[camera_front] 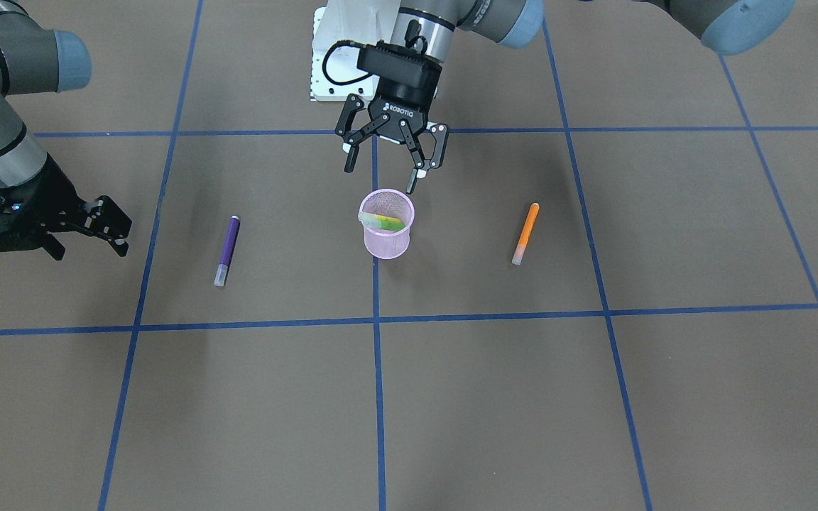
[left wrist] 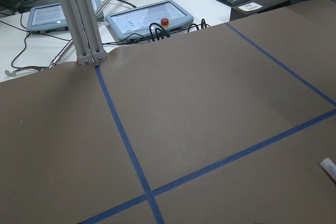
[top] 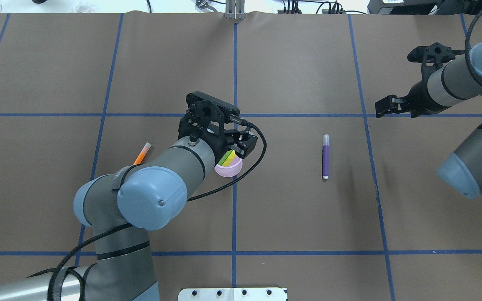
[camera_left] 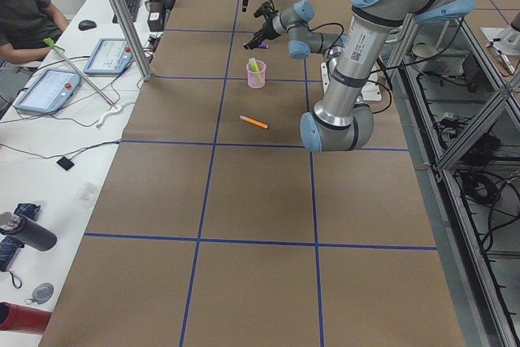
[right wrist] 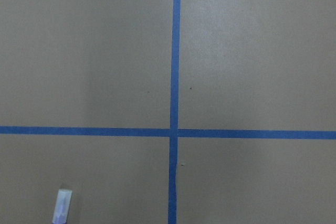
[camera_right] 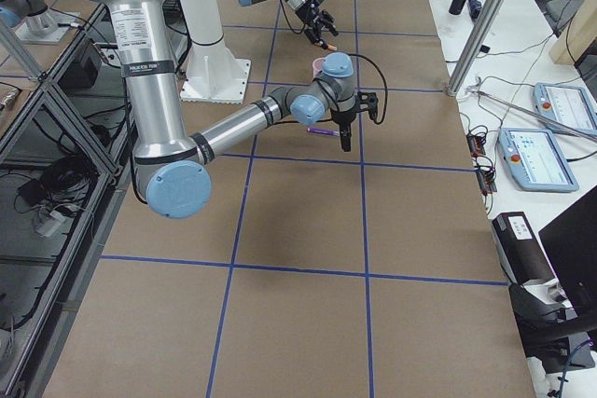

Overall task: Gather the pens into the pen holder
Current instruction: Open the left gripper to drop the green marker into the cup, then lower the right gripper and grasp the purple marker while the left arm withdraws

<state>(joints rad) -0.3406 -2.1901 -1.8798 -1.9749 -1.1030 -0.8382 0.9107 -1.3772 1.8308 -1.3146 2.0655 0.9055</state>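
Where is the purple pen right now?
In the front-facing view the purple pen lies flat on the table, left of the pen holder and apart from it, on the robot's right side.

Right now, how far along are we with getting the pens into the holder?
Done: the green pen and the yellowish pen sit in the pen holder.
In hand: nothing. The left hand hangs open above the holder, and no pen shows in the right hand.
Left: the purple pen and the orange pen lie on the table, one on either side of the holder.
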